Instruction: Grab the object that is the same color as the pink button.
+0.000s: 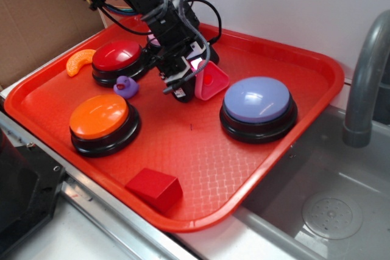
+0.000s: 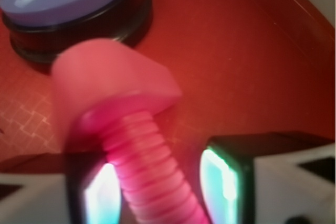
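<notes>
1. The gripper (image 1: 186,83) is low over the tray (image 1: 317,83), at the pink block (image 1: 210,82) beside the lavender button (image 1: 258,106).
2. In the wrist view the block's ribbed stub (image 2: 152,171) lies between open fingers (image 2: 223,182), not yet clamped.
3. Next, as I judge it: close, then lift.
4. Counted: three buttons in plain view, one block, one duck (image 1: 125,86), one red brick (image 1: 155,188).

Glossy ribbed pink plastic block (image 2: 113,95)

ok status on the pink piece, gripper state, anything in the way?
Gripper open, fingers either side of the ribbed stub, not clamped. Pink triangular block on the red tray, by the lavender button. Purple duck clear of the approach.
</notes>
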`<state>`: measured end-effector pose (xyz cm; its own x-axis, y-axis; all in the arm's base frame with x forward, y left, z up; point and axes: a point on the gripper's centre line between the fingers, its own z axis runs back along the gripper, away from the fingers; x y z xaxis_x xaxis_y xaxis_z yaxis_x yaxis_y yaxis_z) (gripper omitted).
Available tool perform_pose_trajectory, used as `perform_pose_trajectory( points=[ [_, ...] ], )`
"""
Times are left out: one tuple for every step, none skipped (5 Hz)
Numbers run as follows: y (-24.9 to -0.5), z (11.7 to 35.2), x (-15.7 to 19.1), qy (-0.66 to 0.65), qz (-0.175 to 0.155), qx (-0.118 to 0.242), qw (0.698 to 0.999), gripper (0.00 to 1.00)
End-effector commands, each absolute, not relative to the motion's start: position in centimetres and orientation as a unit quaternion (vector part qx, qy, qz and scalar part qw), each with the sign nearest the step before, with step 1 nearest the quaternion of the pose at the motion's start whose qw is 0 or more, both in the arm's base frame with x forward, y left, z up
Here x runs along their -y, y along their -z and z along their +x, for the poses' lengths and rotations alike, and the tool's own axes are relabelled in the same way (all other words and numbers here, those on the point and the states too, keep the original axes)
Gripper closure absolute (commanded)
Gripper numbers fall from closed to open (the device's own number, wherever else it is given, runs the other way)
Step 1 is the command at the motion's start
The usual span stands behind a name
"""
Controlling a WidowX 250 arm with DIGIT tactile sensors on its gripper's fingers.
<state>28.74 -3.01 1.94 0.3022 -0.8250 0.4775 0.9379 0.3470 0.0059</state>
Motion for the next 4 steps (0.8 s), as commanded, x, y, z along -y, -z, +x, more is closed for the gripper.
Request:
perform_pose_trajectory(
  points=[
    [-5.4,28.0,3.1,0.535,-0.089,0.22,0.811,1.0],
    [-8.6,28.1,2.8,0.45,-0.067,0.201,0.867,1.0],
    [-10.7,28.3,2.7,0.343,-0.046,0.117,0.931,1.0],
    [-12.7,27.1,2.3,0.229,0.009,0.089,0.969,1.0]
  ],
)
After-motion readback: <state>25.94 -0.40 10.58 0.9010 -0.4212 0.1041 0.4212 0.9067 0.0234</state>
